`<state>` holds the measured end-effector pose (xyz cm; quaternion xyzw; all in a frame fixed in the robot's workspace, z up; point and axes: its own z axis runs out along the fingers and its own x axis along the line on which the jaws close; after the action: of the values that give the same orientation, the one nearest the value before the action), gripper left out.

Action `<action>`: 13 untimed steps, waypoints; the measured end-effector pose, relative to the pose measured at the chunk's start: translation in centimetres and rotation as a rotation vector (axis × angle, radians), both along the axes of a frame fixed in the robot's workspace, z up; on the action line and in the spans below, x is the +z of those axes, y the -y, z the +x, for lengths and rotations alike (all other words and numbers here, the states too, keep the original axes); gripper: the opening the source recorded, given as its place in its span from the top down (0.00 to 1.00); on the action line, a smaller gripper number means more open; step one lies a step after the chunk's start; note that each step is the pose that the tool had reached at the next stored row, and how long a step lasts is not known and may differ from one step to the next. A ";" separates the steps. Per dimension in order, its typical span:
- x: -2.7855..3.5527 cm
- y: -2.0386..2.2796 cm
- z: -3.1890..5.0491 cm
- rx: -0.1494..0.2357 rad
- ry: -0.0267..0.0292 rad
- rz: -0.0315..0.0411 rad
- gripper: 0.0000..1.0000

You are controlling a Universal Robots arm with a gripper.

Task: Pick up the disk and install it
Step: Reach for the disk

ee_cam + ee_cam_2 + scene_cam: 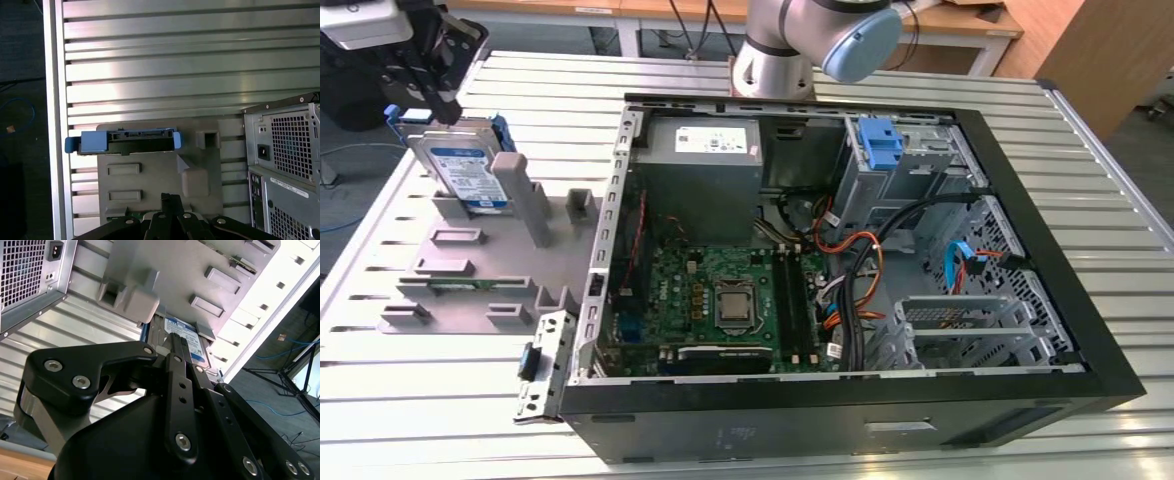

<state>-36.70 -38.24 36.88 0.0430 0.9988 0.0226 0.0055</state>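
1. Standing on edge in a slot of a grey holder (494,275): one disk (464,170), silver, with a white-and-blue label and a blue frame. It sits at the exterior view's left, outside the computer case (1074,300).
2. One pincer (448,110), black, poised near the disk's top edge. Its fingers are drawn together and grip nothing. In the first wrist view the disk (122,141) shows edge-on, apart from the pincer tip (170,197).
3. One robot arm (781,55), silver with a pale blue cap, seen behind the case.
4. One grey holder, flat, with several upright posts and blocks. It lies on the worktop (560,75) just beside the case, with the disk at its far end.
5. One computer case, black, lying on its side with the side panel off and the inside exposed.
6. Contents of the case:
   - one green circuit board (720,300) on its floor
   - one grey power supply box (700,150) with a white label, in a far corner
   - one blue bracket (881,145) in the metal bay beside that box
   - loose cables, orange and black among them, uncounted
7. One worktop of ribbed metal slats, carrying the holder and the case.
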 end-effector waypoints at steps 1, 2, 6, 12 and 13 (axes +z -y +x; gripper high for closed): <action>-0.01 -0.05 0.00 0.000 0.0000 0.0008 0.89; -0.02 -0.10 0.00 0.000 0.0000 0.0017 0.89; -0.13 -0.33 -0.01 0.000 0.0001 0.0050 0.89; -0.32 -0.82 -0.06 0.000 0.0000 0.0085 0.89; -0.36 -0.89 -0.07 0.000 0.0000 0.0090 0.89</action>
<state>-36.76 -37.35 36.52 0.0430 0.9987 0.0271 0.0053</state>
